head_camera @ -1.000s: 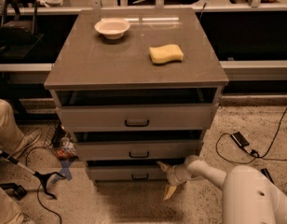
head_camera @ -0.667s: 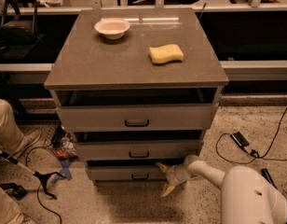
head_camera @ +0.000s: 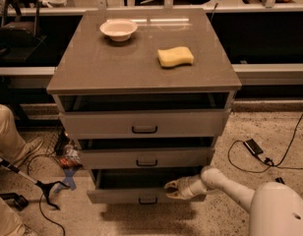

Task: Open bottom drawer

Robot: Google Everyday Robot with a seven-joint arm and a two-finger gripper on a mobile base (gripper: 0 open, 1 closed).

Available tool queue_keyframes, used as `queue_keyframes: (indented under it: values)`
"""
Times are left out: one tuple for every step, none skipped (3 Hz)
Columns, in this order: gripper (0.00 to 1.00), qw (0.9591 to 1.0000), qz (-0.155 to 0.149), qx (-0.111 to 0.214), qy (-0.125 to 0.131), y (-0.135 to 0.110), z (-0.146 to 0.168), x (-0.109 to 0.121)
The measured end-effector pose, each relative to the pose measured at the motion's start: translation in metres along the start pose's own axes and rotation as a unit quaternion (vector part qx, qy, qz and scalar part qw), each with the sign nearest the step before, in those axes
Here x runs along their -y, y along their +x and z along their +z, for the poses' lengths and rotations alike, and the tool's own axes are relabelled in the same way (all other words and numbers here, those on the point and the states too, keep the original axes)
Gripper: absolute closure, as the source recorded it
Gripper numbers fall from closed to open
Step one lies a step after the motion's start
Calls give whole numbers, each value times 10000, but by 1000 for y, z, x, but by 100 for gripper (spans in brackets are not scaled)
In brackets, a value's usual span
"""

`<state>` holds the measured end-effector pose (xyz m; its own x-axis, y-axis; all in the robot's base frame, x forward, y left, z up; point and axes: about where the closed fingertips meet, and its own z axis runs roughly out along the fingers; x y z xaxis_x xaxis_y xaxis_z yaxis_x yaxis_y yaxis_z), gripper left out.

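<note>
The bottom drawer (head_camera: 117, 195) is the lowest of three grey drawers, with a small black bar handle (head_camera: 148, 200). It stands pulled out a little, with a dark gap showing above its front. My gripper (head_camera: 170, 191) reaches in from the right on a white arm (head_camera: 225, 183). It sits at the top edge of the drawer front, just right of the handle. Its fingers look spread apart, holding nothing.
The middle drawer (head_camera: 146, 159) and top drawer (head_camera: 144, 124) also stand slightly out. A white bowl (head_camera: 118, 29) and a yellow sponge (head_camera: 175, 56) lie on the cabinet top (head_camera: 117, 73). A person's leg (head_camera: 6, 132) and tools are at the left. Cables and a black device (head_camera: 253, 146) lie on the floor at the right.
The bottom drawer's front has come forward and a dark opening now shows above it. My gripper has shifted slightly left and turned to lie along the drawer's top edge.
</note>
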<state>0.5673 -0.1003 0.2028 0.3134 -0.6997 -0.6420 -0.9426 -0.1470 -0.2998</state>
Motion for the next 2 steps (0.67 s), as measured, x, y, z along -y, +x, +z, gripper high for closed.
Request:
queue_keyframes:
  values:
    - [96, 9997, -9, 246, 86, -5, -18, -11]
    - [0, 9996, -7, 257, 82, -5, -18, -13]
